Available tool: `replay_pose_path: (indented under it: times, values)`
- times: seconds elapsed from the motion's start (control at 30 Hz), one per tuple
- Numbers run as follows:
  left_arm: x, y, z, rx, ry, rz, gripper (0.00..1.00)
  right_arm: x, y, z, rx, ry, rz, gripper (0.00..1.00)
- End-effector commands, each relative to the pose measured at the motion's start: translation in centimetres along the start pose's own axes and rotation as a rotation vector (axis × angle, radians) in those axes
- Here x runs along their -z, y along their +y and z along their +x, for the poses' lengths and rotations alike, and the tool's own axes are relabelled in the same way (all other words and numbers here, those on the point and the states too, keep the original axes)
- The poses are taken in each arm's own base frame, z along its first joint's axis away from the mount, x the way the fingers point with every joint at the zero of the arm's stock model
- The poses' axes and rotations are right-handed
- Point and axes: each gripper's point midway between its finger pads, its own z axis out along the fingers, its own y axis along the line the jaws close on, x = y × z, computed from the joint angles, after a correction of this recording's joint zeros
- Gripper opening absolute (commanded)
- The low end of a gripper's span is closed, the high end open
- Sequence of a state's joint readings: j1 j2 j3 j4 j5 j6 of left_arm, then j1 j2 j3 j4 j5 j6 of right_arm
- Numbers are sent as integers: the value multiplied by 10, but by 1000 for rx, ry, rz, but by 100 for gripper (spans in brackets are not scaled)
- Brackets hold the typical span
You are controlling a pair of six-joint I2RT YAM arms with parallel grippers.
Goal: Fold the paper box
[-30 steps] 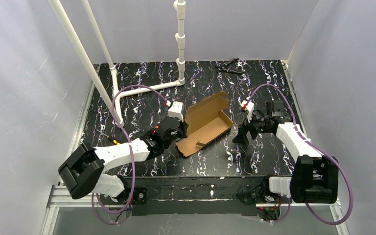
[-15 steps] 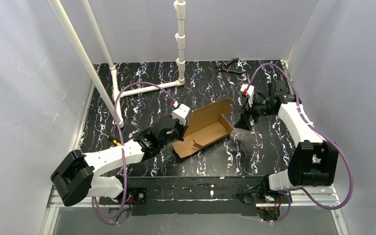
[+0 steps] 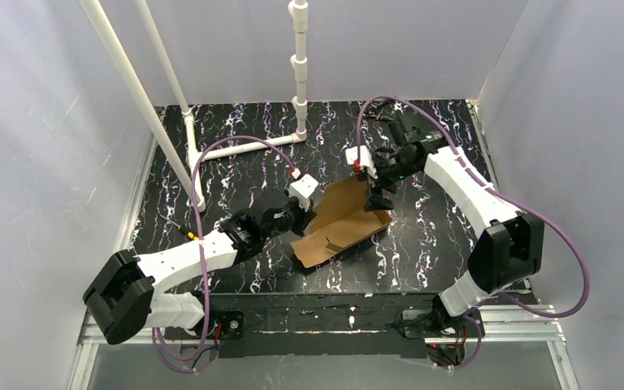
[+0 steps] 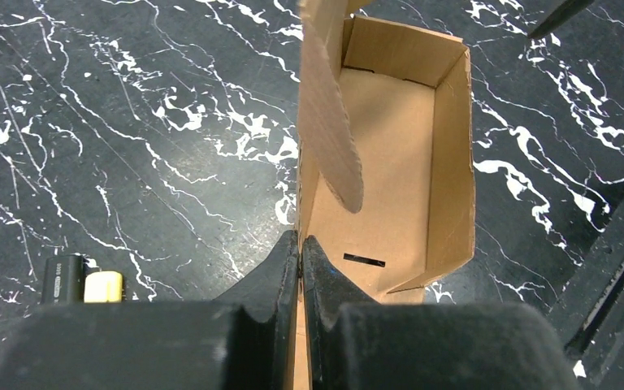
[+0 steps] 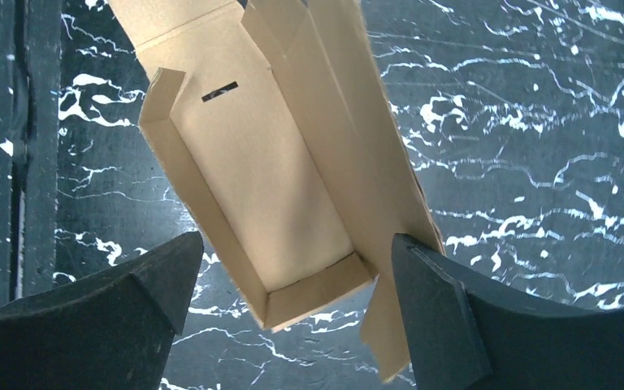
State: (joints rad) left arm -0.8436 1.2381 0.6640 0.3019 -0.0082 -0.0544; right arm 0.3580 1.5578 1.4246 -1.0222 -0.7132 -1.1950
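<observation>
The paper box (image 3: 343, 223) is brown cardboard, a half-formed open tray with its long lid flap standing up along the left wall. My left gripper (image 3: 299, 218) is shut on the near end of that wall. In the left wrist view its fingertips (image 4: 291, 252) pinch the cardboard edge, with the box (image 4: 390, 154) stretching away. My right gripper (image 3: 376, 195) hovers open over the far end of the box. In the right wrist view its fingers (image 5: 162, 276) stand wide apart on either side of the box's end wall (image 5: 317, 288), touching nothing.
A white pipe frame (image 3: 244, 146) stands at the back left. A yellow-and-black-handled screwdriver lies left of my left arm, and a black and pale yellow stub (image 4: 85, 284) shows in the left wrist view. The table's dark front rail (image 5: 16, 162) runs near the box.
My right arm has swung from the right side to the back and now reaches over the box's far end. My left gripper has kept its grip; the box has turned slightly and slid a little nearer.
</observation>
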Motion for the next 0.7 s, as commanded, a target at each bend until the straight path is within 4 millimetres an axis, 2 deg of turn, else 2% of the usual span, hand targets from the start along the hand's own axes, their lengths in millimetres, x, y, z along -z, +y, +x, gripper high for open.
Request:
replay_pose_path:
  times: [0.0,0.17,0.3,0.43,0.5,0.67]
  values:
    - [3,-8,-18,-26,-31,62,0,-10,-7,-8,113,77,-24,92]
    - [4,-7,-15,-40,-23,70,0,-20,-6,-17,166,99,-77,85]
    - [7,-3,-13,-40,-17,57,0,-1,1,-45,203,45,-80,85]
    - [9,2,-10,-35,-10,46,0,19,15,-69,225,-9,-74,92]
    - [9,1,-9,-33,-7,57,0,20,11,-68,209,4,-37,94]
    - [8,-7,-10,-33,3,101,0,6,-19,-41,152,109,27,96]
